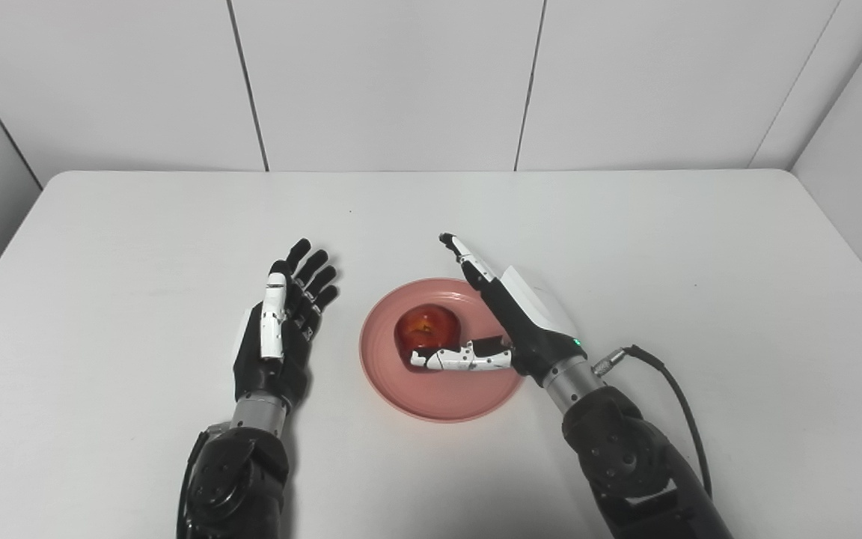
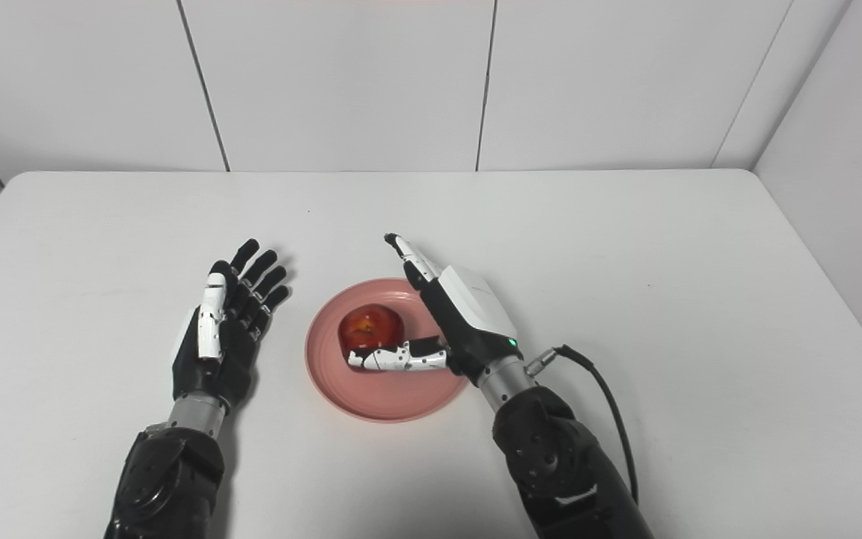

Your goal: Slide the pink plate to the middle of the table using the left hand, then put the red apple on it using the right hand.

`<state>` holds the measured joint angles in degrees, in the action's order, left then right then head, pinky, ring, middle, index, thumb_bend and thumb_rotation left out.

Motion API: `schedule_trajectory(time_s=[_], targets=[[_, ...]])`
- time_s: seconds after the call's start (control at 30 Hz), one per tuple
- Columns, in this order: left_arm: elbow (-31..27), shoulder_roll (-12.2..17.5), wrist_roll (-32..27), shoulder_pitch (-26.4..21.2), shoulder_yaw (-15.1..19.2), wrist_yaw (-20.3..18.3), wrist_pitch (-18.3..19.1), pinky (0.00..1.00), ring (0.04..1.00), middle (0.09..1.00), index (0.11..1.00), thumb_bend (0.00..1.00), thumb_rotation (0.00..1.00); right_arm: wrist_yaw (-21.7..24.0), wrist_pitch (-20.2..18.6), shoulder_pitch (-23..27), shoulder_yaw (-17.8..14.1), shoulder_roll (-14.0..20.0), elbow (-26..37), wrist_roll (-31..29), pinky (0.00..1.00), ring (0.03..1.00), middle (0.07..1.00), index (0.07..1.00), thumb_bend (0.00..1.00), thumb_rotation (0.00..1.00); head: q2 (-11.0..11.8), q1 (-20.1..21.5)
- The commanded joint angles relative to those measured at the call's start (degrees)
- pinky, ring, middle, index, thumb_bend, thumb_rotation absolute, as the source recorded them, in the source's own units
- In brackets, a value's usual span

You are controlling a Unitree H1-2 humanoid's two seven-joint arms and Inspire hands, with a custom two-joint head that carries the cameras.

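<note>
The pink plate (image 1: pixel 438 404) lies near the middle of the white table. The red apple (image 1: pixel 426 327) rests on it, a little left of the plate's centre. My right hand (image 1: pixel 524 318) stands on edge over the plate's right side and is open. Its fingers (image 1: pixel 468 262) stretch straight out past the far rim, apart from the apple. Its thumb (image 1: pixel 461 359) lies across the apple's near side, close to or just touching it. My left hand (image 1: pixel 281 329) hovers left of the plate, open with spread fingers, holding nothing and clear of the rim.
The white table (image 1: pixel 700 247) reaches back to a panelled wall, with its side edges at far left and right. A black cable (image 1: pixel 674 393) loops from my right wrist over the table to the right.
</note>
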<state>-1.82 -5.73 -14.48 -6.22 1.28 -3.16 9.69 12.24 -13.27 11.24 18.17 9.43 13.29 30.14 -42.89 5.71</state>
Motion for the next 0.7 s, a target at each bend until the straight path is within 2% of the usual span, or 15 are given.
schedule_trajectory(time_s=[0.0, 0.1, 0.17, 0.3, 0.37, 0.4, 0.43, 0.47, 0.5, 0.57, 0.6, 0.67], targets=[[-0.5, 0.3, -0.4, -0.2, 0.1, -0.6, -0.2, 0.91, 0.901, 0.907, 0.895, 0.38, 1.0, 0.5, 1.7, 1.9, -1.4, 0.6, 2.9, -2.1, 0.9, 0.98, 0.999, 1.0, 1.0, 0.53, -0.1, 0.0], [-0.4, 0.4, -0.5, -0.2, 0.1, -0.7, -0.2, 0.91, 0.901, 0.907, 0.895, 0.37, 1.0, 0.3, 3.4, 1.6, -3.1, 0.8, 2.7, -5.7, 0.89, 0.98, 1.0, 1.0, 1.0, 0.54, 0.0, 0.1], [-0.5, 0.3, -0.5, -0.2, 0.2, -0.6, 0.0, 0.91, 0.901, 0.906, 0.894, 0.37, 1.0, -0.8, 5.2, 1.4, -4.1, 1.0, 1.9, -6.9, 0.89, 0.973, 1.0, 1.0, 1.0, 0.58, 0.1, 0.2], [-0.4, 0.4, -0.6, -0.2, 0.3, -0.7, -0.1, 0.92, 0.903, 0.909, 0.897, 0.37, 1.0, -3.0, 6.1, 0.3, -6.1, 0.4, 2.2, -7.7, 0.93, 0.981, 1.0, 1.0, 1.0, 0.68, 0.2, 0.5], [-0.6, 0.4, -0.5, -0.1, 0.3, -0.6, 0.0, 0.91, 0.9, 0.905, 0.895, 0.37, 1.0, -4.2, 6.7, -0.1, -6.9, 0.0, 2.3, -7.9, 0.93, 0.972, 0.991, 1.0, 1.0, 0.78, 0.3, 0.7], [-0.5, 0.5, -0.4, -0.1, 0.3, -0.7, -0.2, 0.91, 0.899, 0.905, 0.895, 0.37, 1.0, -5.1, 6.4, -0.5, -7.3, -0.2, 2.5, -7.1, 0.92, 0.97, 0.99, 1.0, 1.0, 0.79, 0.4, 0.8], [-0.3, 0.7, -0.4, -0.2, 0.3, -0.9, -0.4, 0.91, 0.899, 0.905, 0.895, 0.37, 1.0, -6.0, 5.9, -0.9, -7.8, -0.5, 2.6, -6.7, 0.89, 0.948, 0.972, 0.988, 1.0, 0.92, 0.4, 0.9], [-0.2, 0.8, -0.5, -0.2, 0.3, -1.0, -0.6, 0.91, 0.9, 0.906, 0.895, 0.37, 1.0, -6.9, 5.7, -1.4, -8.5, -1.0, 2.5, -6.8, 0.88, 0.936, 0.961, 0.977, 1.0, 0.96, 0.4, 0.9], [-0.1, 0.9, -0.5, -0.2, 0.4, -1.1, -0.7, 0.91, 0.9, 0.906, 0.894, 0.37, 1.0, -7.7, 5.8, -1.8, -9.1, -1.5, 2.2, -7.3, 0.87, 0.927, 0.95, 0.963, 0.99, 0.98, 0.5, 1.0], [-0.1, 1.0, -0.7, -0.3, 0.5, -1.3, -0.8, 0.91, 0.899, 0.904, 0.892, 0.38, 1.0, -8.7, 7.2, -2.3, -10.1, -1.8, 1.2, -8.5, 0.85, 0.914, 0.937, 0.946, 0.88, 1.0, 0.6, 1.2], [0.0, 1.1, -0.8, -0.3, 0.5, -1.4, -0.8, 0.91, 0.899, 0.905, 0.892, 0.38, 1.0, -9.0, 7.9, -2.4, -10.3, -1.8, 0.7, -8.8, 0.84, 0.911, 0.933, 0.941, 0.8, 1.0, 0.6, 1.2], [0.2, 1.2, -1.0, -0.4, 0.8, -1.5, -0.8, 0.91, 0.9, 0.906, 0.893, 0.38, 1.0, -10.2, 9.2, -3.0, -12.0, -2.9, -0.8, -11.7, 0.84, 0.909, 0.925, 0.926, 0.73, 1.0, 0.7, 1.2]])
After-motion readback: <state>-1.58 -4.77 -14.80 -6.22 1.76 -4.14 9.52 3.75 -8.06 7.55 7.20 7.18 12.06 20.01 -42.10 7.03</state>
